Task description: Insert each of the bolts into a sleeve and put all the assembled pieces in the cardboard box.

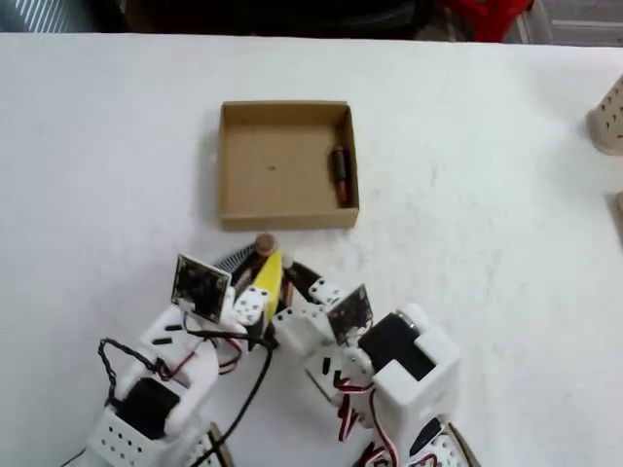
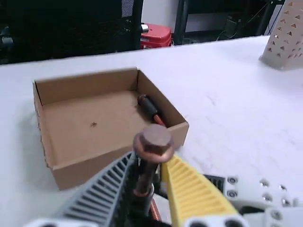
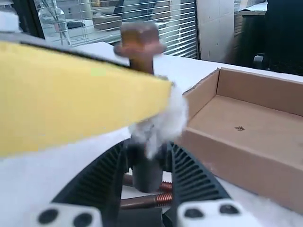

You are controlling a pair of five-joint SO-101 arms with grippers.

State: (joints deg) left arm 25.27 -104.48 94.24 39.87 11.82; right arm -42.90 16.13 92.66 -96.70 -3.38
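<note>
A white table [image 1: 487,195] seen from above, with an open cardboard box [image 1: 282,219] at its middle and two robot arms at the near edge. Inside the box, one assembled piece [image 1: 340,175], a copper bolt in a dark sleeve, lies along the right-hand wall. Just in front of the box, the left gripper [image 2: 149,163] is clenched on a copper bolt [image 2: 152,140], its grey and yellow fingers pressing the shaft so that the hexagonal head stands upright above them. Directly below, the right gripper [image 3: 147,156] grasps a dark sleeve [image 3: 147,174] between its black ribbed fingers, in line under the bolt. Whether the bolt's tip has entered the sleeve cannot be told. Behind the right gripper, copper threaded shafts [image 3: 144,200] lie on the table.
</note>
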